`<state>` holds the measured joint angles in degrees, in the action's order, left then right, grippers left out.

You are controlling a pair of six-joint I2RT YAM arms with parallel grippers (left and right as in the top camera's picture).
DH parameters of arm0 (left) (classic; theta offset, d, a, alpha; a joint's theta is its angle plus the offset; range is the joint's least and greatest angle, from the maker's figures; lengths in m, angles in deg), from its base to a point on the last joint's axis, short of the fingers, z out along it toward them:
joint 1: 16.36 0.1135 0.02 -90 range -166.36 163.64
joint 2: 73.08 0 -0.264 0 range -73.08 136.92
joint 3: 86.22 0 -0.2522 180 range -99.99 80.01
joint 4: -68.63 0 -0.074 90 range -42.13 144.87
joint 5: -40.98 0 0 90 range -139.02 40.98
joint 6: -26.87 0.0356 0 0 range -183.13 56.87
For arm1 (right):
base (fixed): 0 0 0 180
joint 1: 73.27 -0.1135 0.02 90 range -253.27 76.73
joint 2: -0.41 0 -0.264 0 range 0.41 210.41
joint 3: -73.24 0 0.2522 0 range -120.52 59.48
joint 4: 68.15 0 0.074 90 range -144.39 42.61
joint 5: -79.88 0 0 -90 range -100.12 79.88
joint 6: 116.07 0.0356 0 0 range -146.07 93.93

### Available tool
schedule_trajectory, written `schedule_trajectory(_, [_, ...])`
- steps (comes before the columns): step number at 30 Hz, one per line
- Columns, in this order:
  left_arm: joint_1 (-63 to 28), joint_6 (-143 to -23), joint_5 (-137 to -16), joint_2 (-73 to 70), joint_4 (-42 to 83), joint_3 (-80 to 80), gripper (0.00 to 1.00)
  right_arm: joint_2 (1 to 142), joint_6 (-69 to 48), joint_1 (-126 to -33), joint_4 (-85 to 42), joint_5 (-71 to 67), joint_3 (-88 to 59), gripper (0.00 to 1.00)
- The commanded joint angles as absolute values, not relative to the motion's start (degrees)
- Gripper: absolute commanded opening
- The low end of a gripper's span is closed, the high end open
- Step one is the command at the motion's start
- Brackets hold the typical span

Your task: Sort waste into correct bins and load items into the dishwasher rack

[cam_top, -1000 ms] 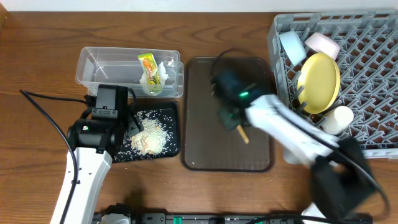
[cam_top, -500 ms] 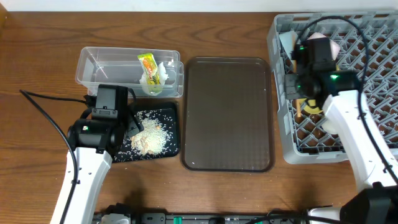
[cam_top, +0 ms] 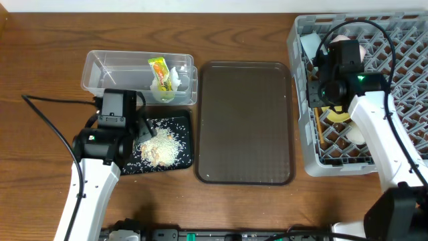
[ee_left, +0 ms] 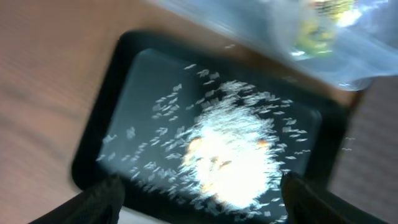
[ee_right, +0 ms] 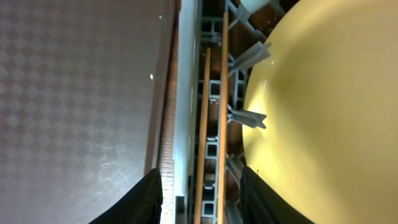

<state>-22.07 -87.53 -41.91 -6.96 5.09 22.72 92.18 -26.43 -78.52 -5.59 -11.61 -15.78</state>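
Wooden chopsticks (ee_right: 214, 124) lie in the grey rack (cam_top: 401, 47) along the wall nearest the brown tray (cam_top: 244, 120), just beside the yellow plate (ee_right: 311, 112). The right claw (ee_right: 200, 193) hangs spread above them, touching neither stick. The left claw (ee_left: 202, 200) hangs spread wide over the black tray (ee_left: 106, 124), which holds the rice scraps (ee_left: 230, 155).

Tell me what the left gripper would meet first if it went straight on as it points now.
Probably the rice heap in the black tray: it lies straight ahead of the open left gripper, though the depth is unclear.
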Motion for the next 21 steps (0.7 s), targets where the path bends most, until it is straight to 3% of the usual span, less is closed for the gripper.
schedule_trajectory(1, [-21.9,-80.4,-49.9,-6.8,6.5,19.9,0.83,87.6,-25.6,-78.2,-4.3,-7.5,-16.0,0.40])
schedule_trajectory(11, [-21.9,-77.8,-51.2,-9.0,-4.8,20.2,0.83,77.2,-21.5,-78.2,-2.3,-6.4,-14.5,0.46])
schedule_trajectory(17, [-22.8,-72.0,-51.4,-23.1,-4.6,23.6,0.83,66.4,-20.5,-79.5,-5.2,-6.4,-4.1,0.53])
schedule_trajectory(19, [-24.0,-71.9,-51.4,-29.6,-3.7,25.6,0.83,60.3,-20.5,-80.9,-7.9,-6.9,1.7,0.72])
schedule_trajectory(21, [-25.1,-72.4,-51.4,-36.1,-2.5,28.2,0.84,53.9,-20.4,-82.1,-10.9,-7.1,7.3,0.99])
